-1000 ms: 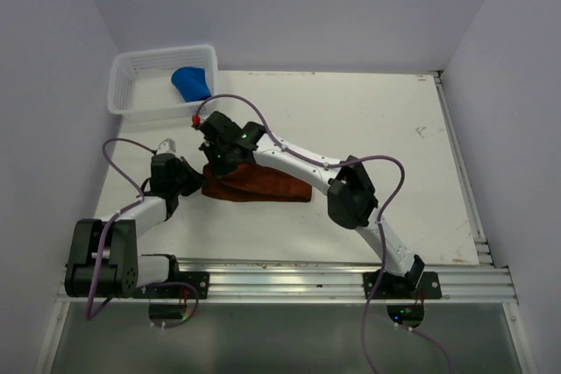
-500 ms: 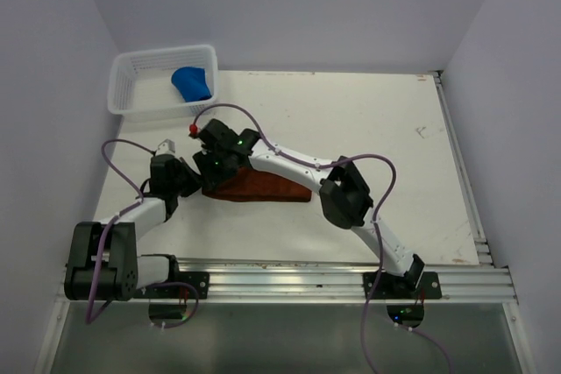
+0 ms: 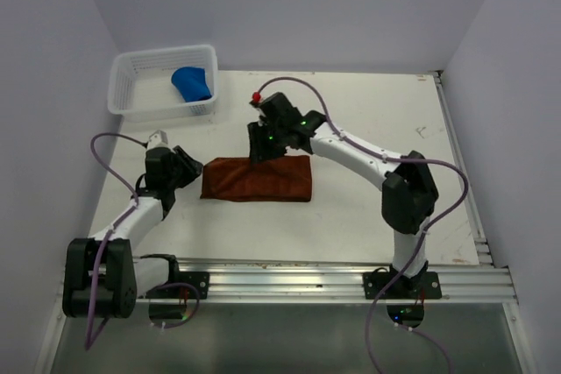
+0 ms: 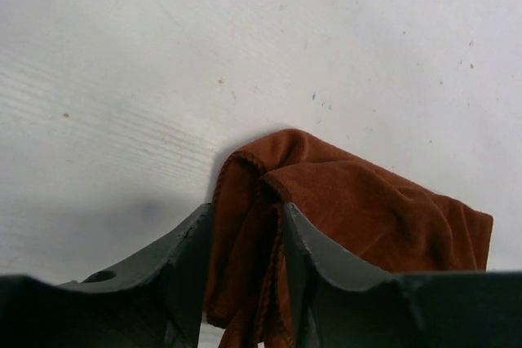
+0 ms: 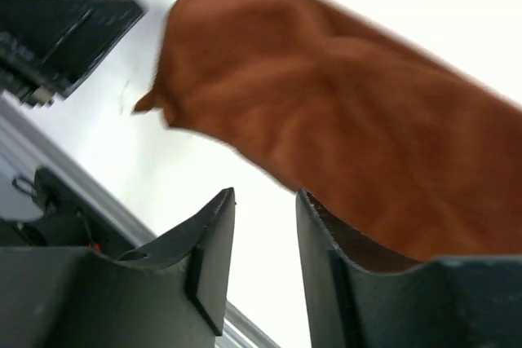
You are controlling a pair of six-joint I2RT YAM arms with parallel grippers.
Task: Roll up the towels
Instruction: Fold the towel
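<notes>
Right gripper [image 3: 259, 151] has swung up off the brown towel [image 3: 263, 181], jaws apart, empty; left gripper [image 3: 189, 166] sits half-open around its left edge. Towel lies folded centre-left, unrolled. Next: regrip an edge, roll.

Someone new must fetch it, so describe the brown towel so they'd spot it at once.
On the white table, look left of centre, nearer than the basket in the far left corner. The brown towel lies there, a flat folded strip. Unlike the blue towel, it is on the table, not in the basket.
</notes>
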